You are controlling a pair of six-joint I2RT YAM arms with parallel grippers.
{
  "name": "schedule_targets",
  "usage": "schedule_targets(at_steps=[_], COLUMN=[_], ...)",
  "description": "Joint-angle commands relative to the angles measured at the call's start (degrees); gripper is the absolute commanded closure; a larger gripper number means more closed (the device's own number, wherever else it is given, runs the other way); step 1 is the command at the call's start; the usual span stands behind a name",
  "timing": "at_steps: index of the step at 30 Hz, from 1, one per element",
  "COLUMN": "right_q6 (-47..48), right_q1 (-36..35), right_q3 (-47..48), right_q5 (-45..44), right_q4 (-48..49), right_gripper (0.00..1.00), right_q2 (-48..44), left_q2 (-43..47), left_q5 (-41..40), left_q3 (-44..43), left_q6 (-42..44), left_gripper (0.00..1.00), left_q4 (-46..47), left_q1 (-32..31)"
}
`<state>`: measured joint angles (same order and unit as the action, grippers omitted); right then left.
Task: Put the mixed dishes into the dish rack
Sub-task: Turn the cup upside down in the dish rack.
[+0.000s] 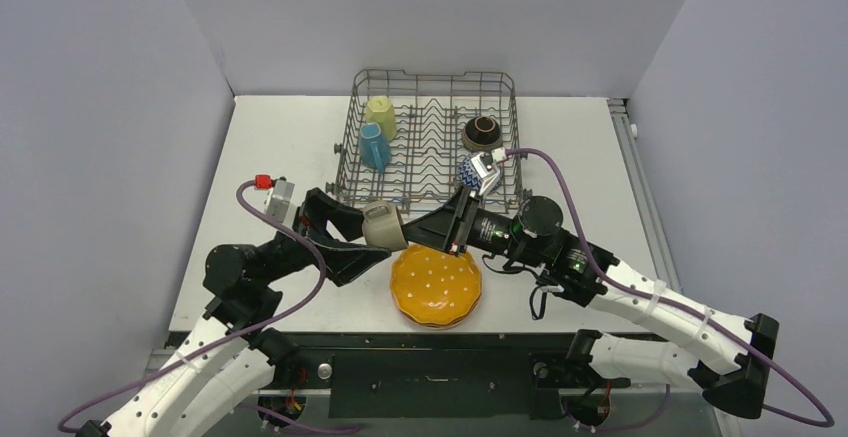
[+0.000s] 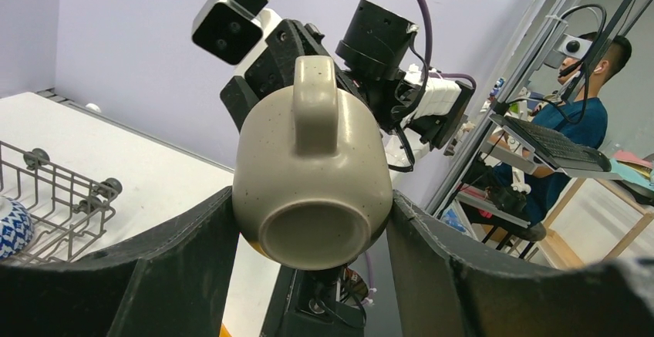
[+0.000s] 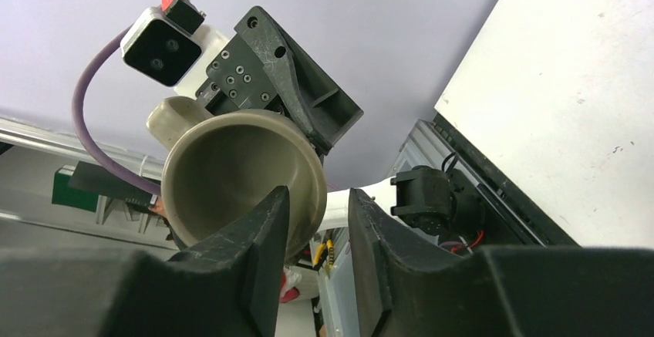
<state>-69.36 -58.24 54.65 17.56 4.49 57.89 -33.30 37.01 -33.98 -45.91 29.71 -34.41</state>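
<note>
A grey mug [image 1: 383, 225] hangs above the table just in front of the dish rack [image 1: 435, 73]. My left gripper [image 1: 385, 234] is shut on its body, with a finger pressed against each side, base [image 2: 312, 233] facing the left wrist camera and handle up. My right gripper [image 1: 415, 234] meets it from the right and stands open. One finger [image 3: 254, 237] is inside the mug's mouth [image 3: 227, 171], the other outside, with a gap at the rim. In the rack sit a pale-yellow mug [image 1: 381, 114], a blue mug [image 1: 375, 145], a dark brown bowl [image 1: 482, 133] and a blue-white bowl [image 1: 470, 171].
A stack of scalloped plates with an orange dotted one [image 1: 436, 285] on top lies on the table under the two grippers, near the front edge. The rack's wheeled corner [image 2: 92, 194] and the blue-white bowl [image 2: 11, 229] show at the left of the left wrist view.
</note>
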Motion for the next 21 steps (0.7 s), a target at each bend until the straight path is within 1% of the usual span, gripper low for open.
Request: schedule_targets(at_steps=[1,7,9,10,16,21], right_q6=[3.6,5.7,6.7,7.4,10.3,12.2], right_q1=[-0.1,1.6,2.4,2.7,7.2,11.9], right_q3=[1.0,0.6,0.6,0.6,-0.3,-1.3], right_q5=[-3.2,-3.7,-3.9,-3.9,-3.6,-2.2], right_q4=[-2.1,-5.8,-7.8,-9.0,-14.3,-18.4], right_gripper=[0.67,0.63,0.63,0.63,0.62,0.60], right_q2=[-3.9,-6.9,-8.1,-8.9,-12.9,-16.4], left_q2=[1.1,1.2,1.0,0.9,-0.5,-3.1], left_q5=[-2.3,-3.1,-4.5,-5.3,-13.1,-24.1], left_q3=[-1.2,-1.7,-2.7,-3.6,-6.8,-9.0], left_q6=[1.4,2.8,4.3,5.0,9.9,12.4], left_gripper=[1.00,1.00,1.00,1.00,1.00,1.00], left_q4=[1.9,-0.2,-3.2,-6.5,-18.3,-27.8], left_q1=[0.0,0.1,0.1,0.0,0.0,0.1])
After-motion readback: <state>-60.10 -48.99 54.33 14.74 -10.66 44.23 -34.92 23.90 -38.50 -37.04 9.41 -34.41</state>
